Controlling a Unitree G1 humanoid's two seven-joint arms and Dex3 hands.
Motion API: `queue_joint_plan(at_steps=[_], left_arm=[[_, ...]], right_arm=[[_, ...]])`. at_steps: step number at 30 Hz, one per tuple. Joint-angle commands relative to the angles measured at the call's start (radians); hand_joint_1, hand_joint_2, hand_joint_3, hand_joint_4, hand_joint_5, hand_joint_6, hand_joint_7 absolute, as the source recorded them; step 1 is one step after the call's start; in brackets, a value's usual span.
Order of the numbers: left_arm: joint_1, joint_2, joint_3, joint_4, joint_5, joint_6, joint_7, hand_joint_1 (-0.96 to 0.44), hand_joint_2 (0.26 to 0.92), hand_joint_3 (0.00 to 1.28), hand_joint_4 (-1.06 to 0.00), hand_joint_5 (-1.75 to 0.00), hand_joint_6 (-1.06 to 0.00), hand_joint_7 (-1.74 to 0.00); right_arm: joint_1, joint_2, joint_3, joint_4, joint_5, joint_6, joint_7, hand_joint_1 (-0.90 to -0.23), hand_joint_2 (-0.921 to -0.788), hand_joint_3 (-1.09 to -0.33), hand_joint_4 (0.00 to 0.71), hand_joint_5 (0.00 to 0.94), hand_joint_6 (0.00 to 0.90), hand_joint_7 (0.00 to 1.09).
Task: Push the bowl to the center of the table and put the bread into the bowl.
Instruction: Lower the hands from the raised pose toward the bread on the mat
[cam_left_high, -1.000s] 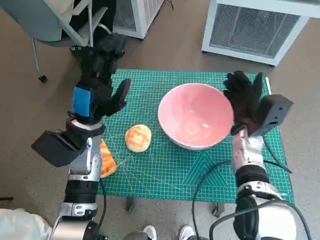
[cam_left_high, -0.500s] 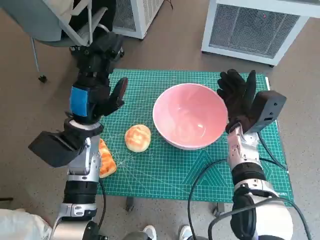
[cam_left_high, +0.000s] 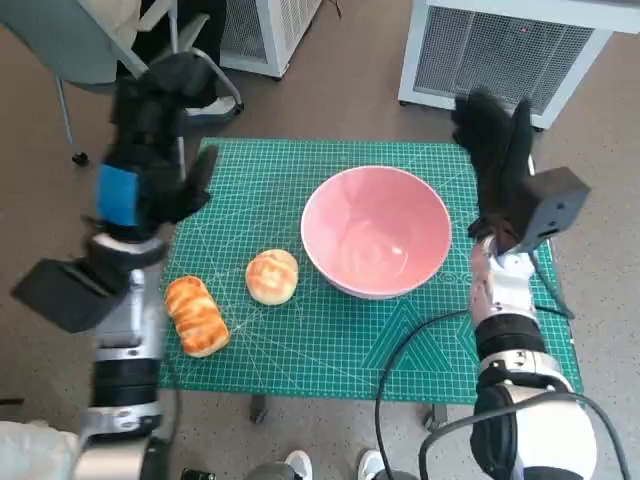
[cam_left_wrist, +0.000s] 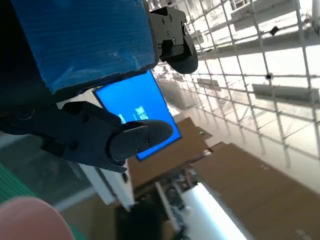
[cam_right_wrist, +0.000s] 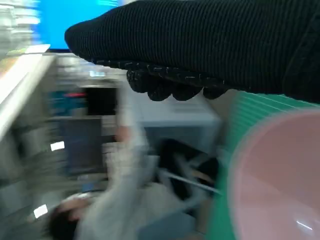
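A pink bowl (cam_left_high: 376, 232) stands near the middle of the green cutting mat (cam_left_high: 330, 340); its rim (cam_right_wrist: 280, 175) shows blurred in the right wrist view. A round bun (cam_left_high: 273, 275) lies just left of the bowl, and a longer bread roll (cam_left_high: 196, 315) lies at the mat's left edge. My right hand (cam_left_high: 497, 158) is raised off the bowl's right side, fingers spread, holding nothing. My left hand (cam_left_high: 150, 140) is lifted high above the mat's far left corner, fingers apart (cam_left_wrist: 120, 142) and empty. A pink edge (cam_left_wrist: 30, 220) shows in the left wrist view.
White slatted units (cam_left_high: 500, 50) stand beyond the table's far edge. A chair (cam_left_high: 100, 50) stands at the far left. A person (cam_right_wrist: 110, 200) shows blurred in the right wrist view. Black cables (cam_left_high: 420, 350) trail over the mat's near right part.
The right hand pushed the bowl a little leftward, then lifted away from its rim. The left arm swung up and out to the left, uncovering the long roll. The head view shifted slightly.
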Motion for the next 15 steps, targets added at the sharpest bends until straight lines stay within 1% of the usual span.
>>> queue_joint_plan(at_steps=[1,3,4,7,11,15], left_arm=[[0.013,0.178,-0.006,-0.030,0.104,-0.009,-0.070,-0.33,0.832,0.53,-0.01,-0.58,0.00,-0.87],[0.014,0.236,-0.012,-0.033,0.137,-0.014,-0.096,-0.32,0.840,0.48,-0.05,-0.54,0.00,-0.88],[0.013,0.263,-0.015,-0.032,0.146,-0.012,-0.115,-0.32,0.842,0.47,-0.05,-0.53,0.00,-0.88],[0.005,0.355,-0.030,-0.018,0.144,0.023,-0.206,-0.30,0.887,0.34,-0.13,-0.41,-0.02,-0.84],[0.000,0.420,-0.056,0.009,0.133,0.035,-0.295,-0.31,0.914,0.20,-0.23,-0.23,-0.06,-0.74],[0.008,0.472,-0.086,0.018,0.137,0.026,-0.373,-0.30,0.917,0.12,-0.28,-0.12,-0.12,-0.62]], right_arm=[[0.026,0.005,0.030,-0.074,0.009,-0.128,0.081,-0.563,-0.921,-0.806,0.267,0.012,0.079,0.49],[0.036,0.009,0.041,-0.109,0.013,-0.171,0.103,-0.581,-0.921,-0.783,0.284,0.019,0.082,0.50],[0.044,0.011,0.048,-0.129,0.016,-0.191,0.118,-0.584,-0.921,-0.779,0.286,0.020,0.082,0.51],[0.073,0.019,0.075,-0.207,0.040,-0.254,0.182,-0.602,-0.921,-0.766,0.297,0.023,0.089,0.52],[0.098,0.025,0.100,-0.275,0.077,-0.280,0.241,-0.608,-0.921,-0.750,0.303,0.023,0.100,0.54],[0.120,0.026,0.123,-0.331,0.093,-0.280,0.269,-0.610,-0.921,-0.742,0.311,0.019,0.087,0.58]])
